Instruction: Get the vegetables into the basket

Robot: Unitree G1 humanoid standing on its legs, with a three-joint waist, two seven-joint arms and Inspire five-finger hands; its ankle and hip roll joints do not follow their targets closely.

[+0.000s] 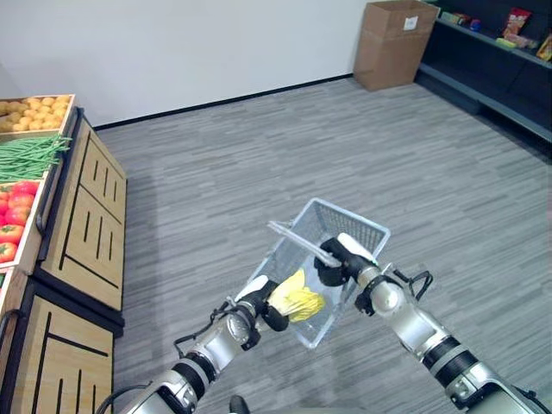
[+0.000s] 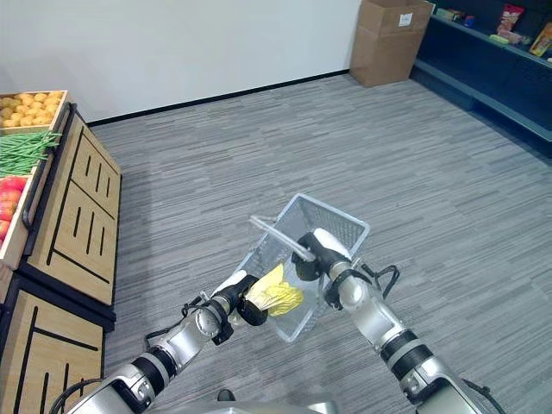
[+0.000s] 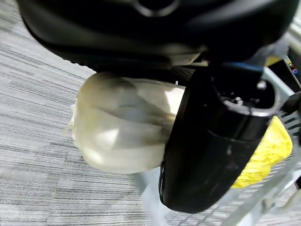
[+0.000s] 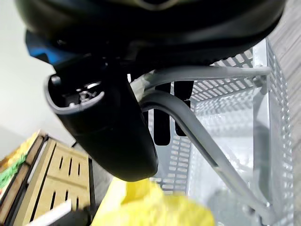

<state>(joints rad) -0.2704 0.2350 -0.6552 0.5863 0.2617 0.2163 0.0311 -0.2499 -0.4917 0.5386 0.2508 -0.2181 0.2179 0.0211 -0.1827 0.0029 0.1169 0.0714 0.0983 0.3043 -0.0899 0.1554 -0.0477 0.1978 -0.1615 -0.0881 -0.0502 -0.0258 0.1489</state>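
Two hands busy, one item each; my right hand (image 1: 338, 260) has fingers curled round the grey handle (image 1: 297, 241) of the plastic basket (image 1: 358, 226), thumb wrapped over the bar, basket hanging tilted above the grey plank floor (image 1: 285, 147); in the right wrist view the handle (image 4: 188, 127) runs between thumb and fingers, mesh wall just past the fingertips; my left hand (image 1: 263, 302) is clamped on a cabbage (image 1: 296, 297), pale white base in the palm, yellow leafy end sticking out beyond the fingers; left wrist view shows the white stem end (image 3: 122, 125) pressed against the palm, thumb (image 3: 211, 141) closed across it, yellow leaves (image 3: 265, 153) past the thumb over the mesh; the leafy end sits at the basket's open mouth, touching or just inside the near rim, cannot tell which; the cabbage is gripped, not resting on the basket bottom; well off to the side of my left hand stands a wooden produce stand (image 1: 82, 224) with yellow potatoes (image 1: 34, 112), green beans (image 1: 30, 155) and red tomatoes (image 1: 15, 216); far beyond the right fingers, a cardboard box (image 1: 392, 43) by the wall and a dark shelf (image 1: 496, 60).
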